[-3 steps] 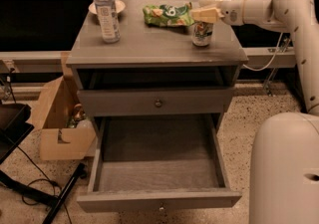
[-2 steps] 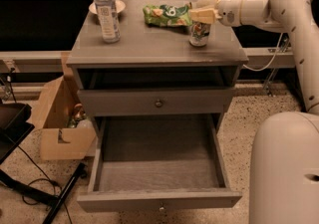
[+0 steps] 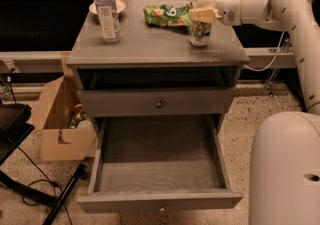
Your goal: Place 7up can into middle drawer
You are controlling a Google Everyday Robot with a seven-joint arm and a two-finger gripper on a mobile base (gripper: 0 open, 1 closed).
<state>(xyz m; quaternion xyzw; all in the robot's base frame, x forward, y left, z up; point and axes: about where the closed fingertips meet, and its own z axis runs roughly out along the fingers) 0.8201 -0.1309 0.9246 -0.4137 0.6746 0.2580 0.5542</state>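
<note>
— First entry, the gripper?
— Gripper (image 3: 201,15), upper right of the frame, at the end of a pale arm (image 3: 280,4) that reaches in from the right edge. It sits right at the top of the 7up can (image 3: 200,35). Whether it has hold of the can, I cannot tell.
— And the can itself?
— Upright on the grey bench (image 3: 150,44), toward the right front corner of the top. Silver-white with green markings.
— Other items on the bench?
— One green snack bag (image 3: 167,15), lying flat just left of the can. One clear water bottle (image 3: 106,11), upright, well apart at the left front. One small plate (image 3: 119,5) behind the bottle.
— Drawers?
— Middle drawer (image 3: 160,174), pulled wide open at lower centre, with a small knob on its front edge. Above it, a shut drawer front (image 3: 125,103) with a round knob (image 3: 159,103), then an open slot under the bench top.
— On the floor?
— One cardboard box (image 3: 57,119), left of the bench. The robot's pale body (image 3: 285,169) fills the lower right.
</note>
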